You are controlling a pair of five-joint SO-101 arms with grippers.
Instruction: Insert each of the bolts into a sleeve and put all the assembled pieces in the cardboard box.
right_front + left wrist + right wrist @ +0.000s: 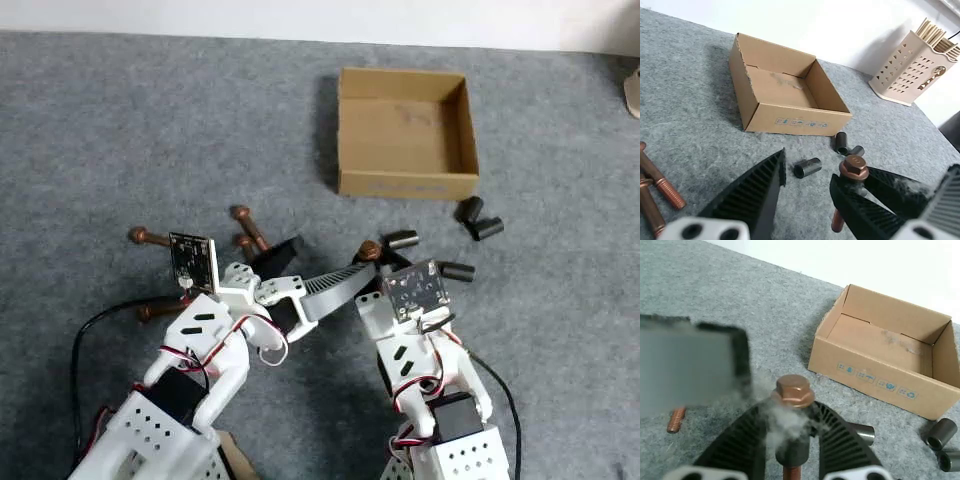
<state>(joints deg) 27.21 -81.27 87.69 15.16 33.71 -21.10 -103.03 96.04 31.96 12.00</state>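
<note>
**Gripping one bolt upright beside a wide-open second tool**

The right tool (790, 416) is clamped on a copper bolt (794, 390), which is held upright with its six-sided head just above the fingertips. A dark sleeve (792, 450) is seen around the shank between the two ribbed fingers, and bare copper thread shows beneath it. White fluff (782, 422) clings to the fingers just under the head. From above, this tool (372, 262) and its bolt (370, 249) are found near the middle of the grey felt worktop (150, 120).

The left tool (807, 170) is spread wide, with nothing gripped. One of its fingers (860, 205) is placed just beside the held bolt (855, 167); whether contact is made cannot be told. In the high view the left tool (335, 257) is seen stretched across towards the right arm.

Four loose sleeves are scattered on the felt. One (402, 239) is lying just beyond the held bolt, one (457, 271) is lying beside the right tool, and two (470, 209) are lying together near the front right corner of the cardboard box (405, 185). Four loose bolts (250, 225) are spread on the left side of the worktop, close to the left arm. The box is set open-topped on the far side, well beyond both tools. A beige holder (912, 70) filled with wooden sticks is seen well to the right of the box.
</note>
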